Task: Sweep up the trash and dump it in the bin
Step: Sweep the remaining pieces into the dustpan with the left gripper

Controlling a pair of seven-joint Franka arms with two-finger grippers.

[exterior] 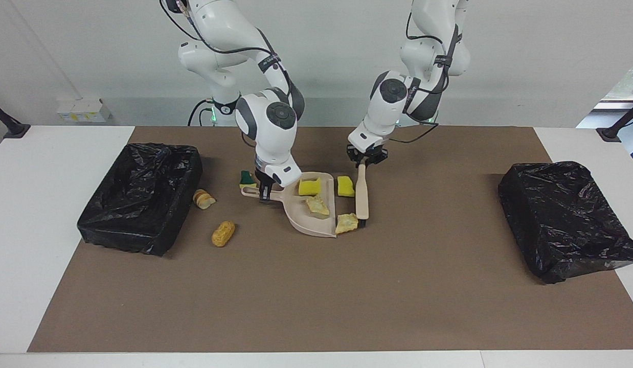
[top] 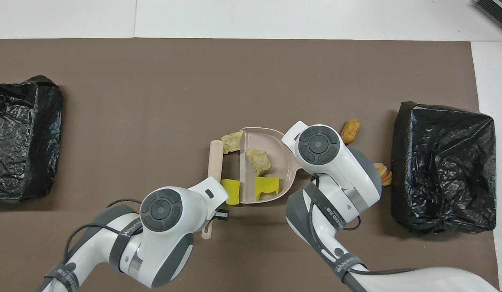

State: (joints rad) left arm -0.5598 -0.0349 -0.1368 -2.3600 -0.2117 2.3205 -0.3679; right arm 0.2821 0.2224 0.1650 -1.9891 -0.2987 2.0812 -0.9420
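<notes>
Your right gripper (exterior: 265, 193), wrist bent straight down at frame centre, is clamped on the dustpan (exterior: 311, 221) handle. Your left gripper (exterior: 365, 159) leans in beside it, closed on the brush (exterior: 362, 197).

Count seven trash pieces: two in the pan (exterior: 310, 186), two at its mouth (exterior: 346, 223), three toward the open bin (exterior: 140, 197), centre-left of frame.

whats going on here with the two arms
The left pincer holds a brush by its handle, the head against a tan scrap at the mouth of the dustpan. The right pincer grips the dustpan's handle. Two bits lie in the pan; others sit on the mat.
</notes>
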